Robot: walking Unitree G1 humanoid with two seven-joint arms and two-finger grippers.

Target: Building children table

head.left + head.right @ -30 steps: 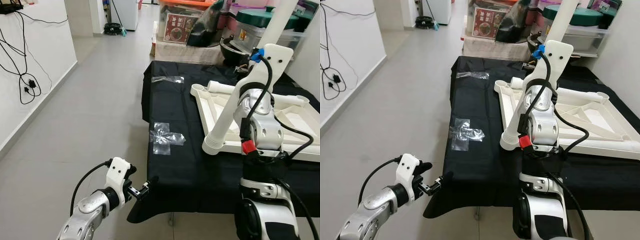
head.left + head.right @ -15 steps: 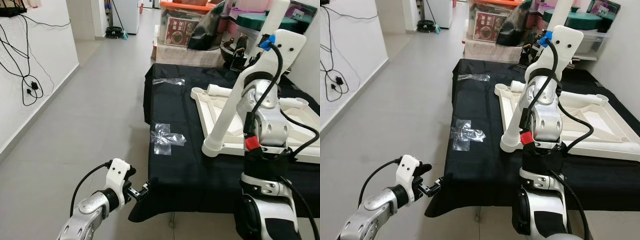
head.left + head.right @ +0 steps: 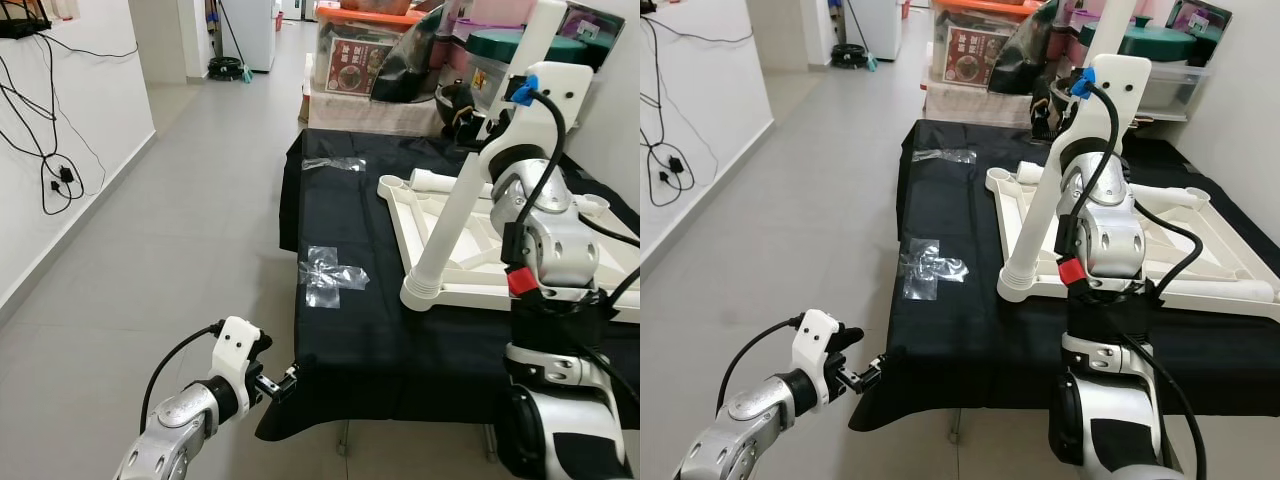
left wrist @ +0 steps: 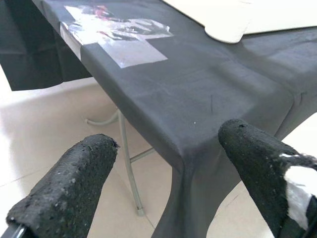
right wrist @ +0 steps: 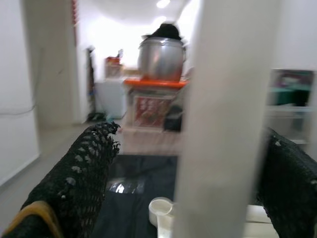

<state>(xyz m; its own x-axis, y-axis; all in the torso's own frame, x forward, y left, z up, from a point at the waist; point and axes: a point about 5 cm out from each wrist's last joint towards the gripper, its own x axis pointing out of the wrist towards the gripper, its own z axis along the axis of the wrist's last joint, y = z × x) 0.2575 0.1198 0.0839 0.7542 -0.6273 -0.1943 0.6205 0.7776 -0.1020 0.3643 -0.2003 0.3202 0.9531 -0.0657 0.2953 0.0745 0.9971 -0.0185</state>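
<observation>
A white children's table frame (image 3: 470, 297) lies upside down on a table draped in black cloth (image 3: 360, 340). A long white table leg (image 3: 458, 210) leans up from the frame's near left corner, its flared foot (image 3: 1018, 285) resting there. My right gripper (image 5: 190, 134) is raised over the frame and shut on the leg's upper part, the tube running between its fingers (image 5: 84, 163). My left gripper (image 3: 285, 382) hovers low beside the cloth's near left corner (image 4: 183, 158), open and holding nothing.
Strips of clear tape are stuck on the cloth left of the frame. Boxes, pots and bins (image 3: 360, 60) crowd the far end. A wall with hanging cables (image 3: 50, 170) borders open tiled floor (image 3: 180, 250) on my left.
My right arm has shifted a little, bringing the leg slightly more upright while its foot stays at the frame's corner. The left arm has not moved.
</observation>
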